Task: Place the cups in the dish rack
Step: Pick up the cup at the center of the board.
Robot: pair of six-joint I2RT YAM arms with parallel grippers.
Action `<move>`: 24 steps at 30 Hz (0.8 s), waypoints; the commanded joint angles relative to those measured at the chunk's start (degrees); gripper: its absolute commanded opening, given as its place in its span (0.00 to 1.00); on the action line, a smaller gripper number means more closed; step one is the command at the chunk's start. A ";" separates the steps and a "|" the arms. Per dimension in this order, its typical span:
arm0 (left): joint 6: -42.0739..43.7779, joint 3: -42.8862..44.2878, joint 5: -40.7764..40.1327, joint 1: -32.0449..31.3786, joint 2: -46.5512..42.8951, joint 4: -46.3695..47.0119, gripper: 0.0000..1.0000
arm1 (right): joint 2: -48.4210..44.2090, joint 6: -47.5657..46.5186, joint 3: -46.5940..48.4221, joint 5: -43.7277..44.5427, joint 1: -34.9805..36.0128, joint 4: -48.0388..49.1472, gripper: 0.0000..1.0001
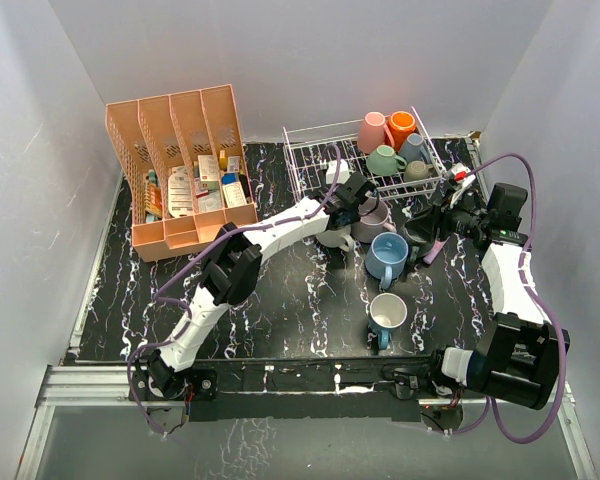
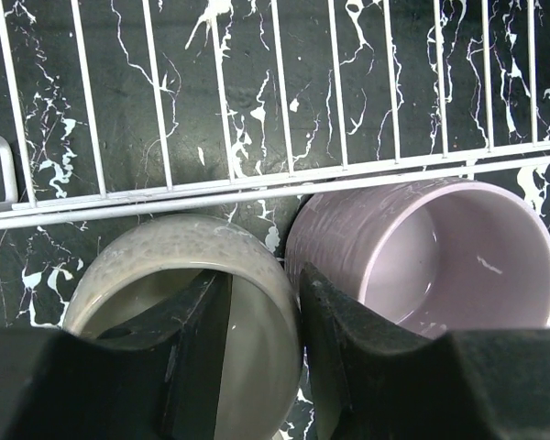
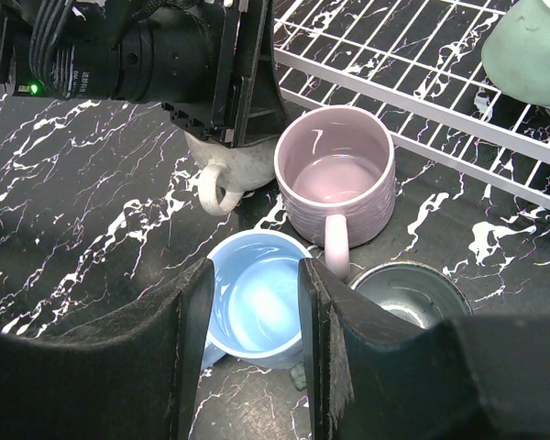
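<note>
The white wire dish rack (image 1: 315,165) holds several cups at its right end: pink (image 1: 372,130), orange (image 1: 402,127), teal (image 1: 385,160). A cream mug (image 2: 165,247) and a lilac mug (image 2: 422,247) stand on the table against the rack's front rail (image 2: 257,188). My left gripper (image 2: 264,280) straddles the cream mug's right rim, one finger inside and one between the two mugs, with a gap still showing. My right gripper (image 3: 254,270) is open and hovers over a light blue mug (image 3: 257,302). A dark grey mug (image 3: 408,293) stands beside it.
A white mug with a teal handle (image 1: 387,315) stands alone nearer the front. A salmon-pink slotted organizer (image 1: 185,165) full of packets stands at the back left. White walls close in the table on both sides. The left half of the rack holds no cups.
</note>
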 commanded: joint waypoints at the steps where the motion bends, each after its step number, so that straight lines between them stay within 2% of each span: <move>1: -1.51 -0.66 0.54 0.49 -0.54 -1.99 0.33 | -1.79 -0.03 0.67 -0.04 -0.37 1.89 0.45; 4: -1.50 -2.15 0.28 0.44 -1.45 -0.69 0.27 | -1.87 -0.03 0.54 -0.07 -0.37 2.04 0.44; 9: -1.48 -5.10 0.09 0.42 -4.71 0.74 0.00 | -1.66 -0.02 0.44 -0.05 -0.37 2.22 0.45; 15: -3.58 -11.34 1.52 0.48 -11.48 3.47 0.00 | -1.55 0.22 0.22 -0.36 -0.37 2.57 0.45; 24: -5.85 -29.31 4.29 0.45 -29.35 15.64 0.00 | -1.06 0.47 -0.20 -3.96 -0.42 2.88 0.45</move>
